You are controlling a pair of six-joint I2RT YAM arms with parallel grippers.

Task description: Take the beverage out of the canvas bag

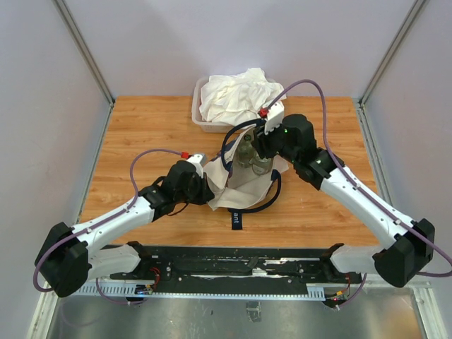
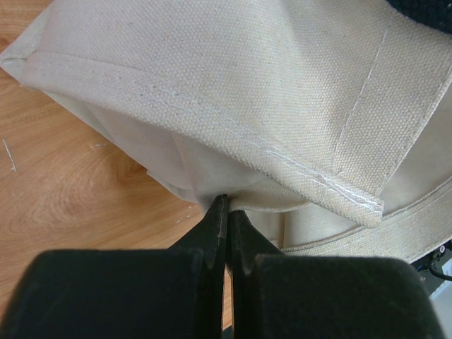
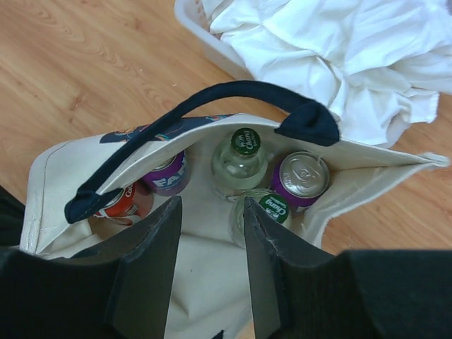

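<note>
Pale walls close in a wooden table [image 1: 141, 127], and we see both arms reaching over it to a cream bag [image 1: 244, 187] near the middle. Behind the bag, at the far edge, a clear tub [image 1: 197, 106] holds a heap of white cloth [image 1: 236, 95].

From the left wrist we look at the side of the bag [image 2: 247, 78], its stitched hem running across the view above bare wood. The left gripper [image 2: 226, 206] has its fingers pressed together, with a thin fold of the bag's cloth pinched between the tips. From above, this gripper [image 1: 206, 178] sits at the left side of the bag.

The right gripper [image 3: 210, 212] hangs over the open mouth of the bag [image 3: 56, 169]. Its fingers [image 3: 152, 268] stand wide apart and hold nothing. A dark navy strap [image 3: 198, 99] arches across the opening.

The drinks are all inside the bag, standing upright. We count a bottle [image 3: 244, 152] with a green cap at the back and a second bottle [image 3: 274, 207] with a green cap just beside the right-hand finger, partly hidden by it. A purple can [image 3: 301, 176] stands next to them, another purple can [image 3: 168, 176] sits under the strap, and a red can [image 3: 123, 201] is further left

The tub [image 3: 205, 35] and cloth [image 3: 339, 49] lie just beyond the bag
</note>
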